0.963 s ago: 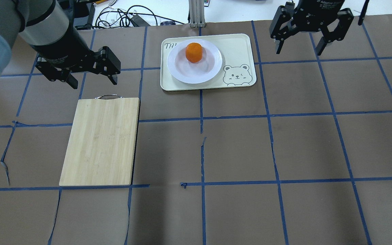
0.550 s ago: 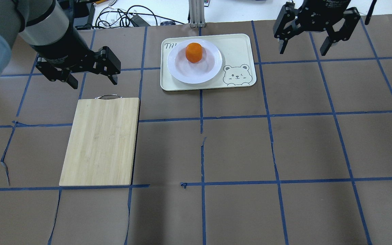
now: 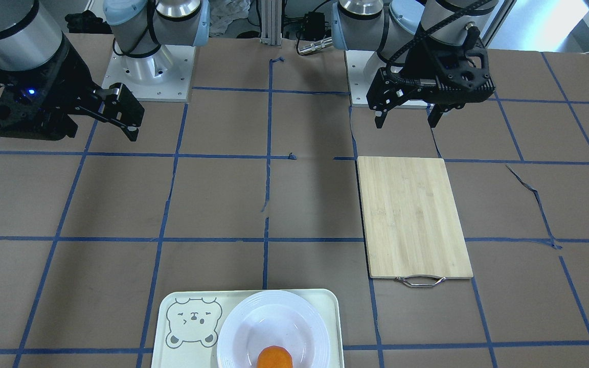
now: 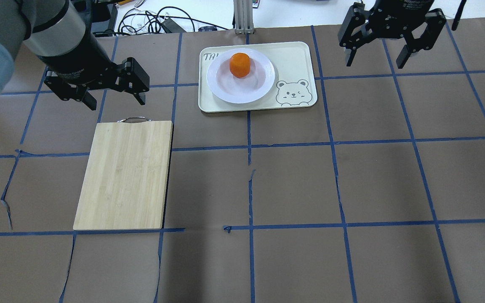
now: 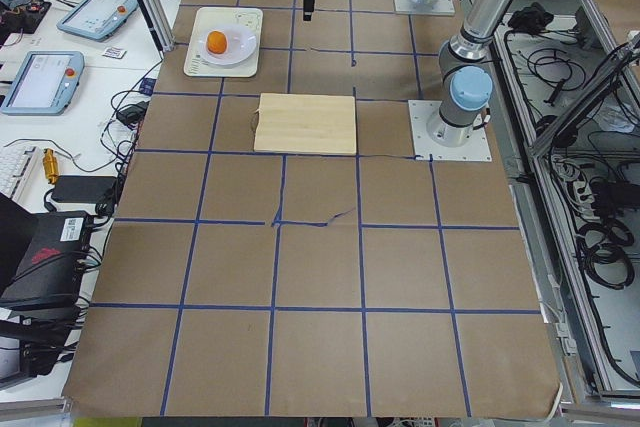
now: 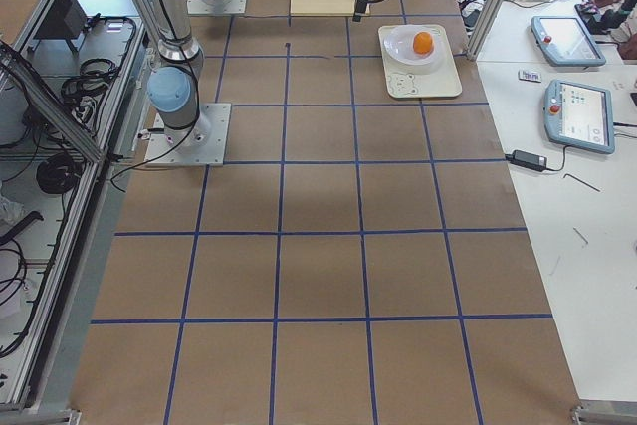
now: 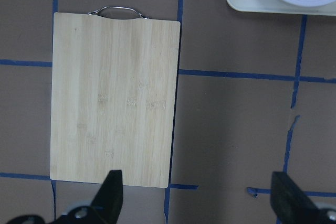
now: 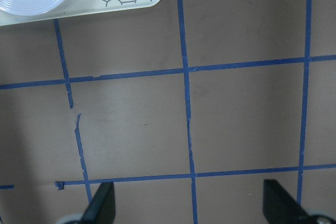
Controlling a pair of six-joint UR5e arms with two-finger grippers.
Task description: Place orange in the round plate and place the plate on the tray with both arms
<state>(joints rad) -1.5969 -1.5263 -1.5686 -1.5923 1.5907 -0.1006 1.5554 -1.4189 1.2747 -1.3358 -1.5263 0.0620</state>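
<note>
Orange [image 4: 240, 64] sits in the round plate [image 4: 225, 90], and the plate's on the tray [image 4: 297, 54]. Left tool [image 4: 116, 102] and right tool [image 4: 374, 64] are both released, spread wide, well apart from it.

Overhead, front face opposite ways; sides distant; wrists downward; all share tray [image 4: 297, 54].

The orange [image 4: 240, 64] is bright orange, the plate [image 4: 230, 90] glossy white, the tray [image 4: 295, 57] cream with a grey bear outline [image 4: 292, 92].

Bright, even overhead light; soft shadows; sharp focus; slight plate glare.
</note>
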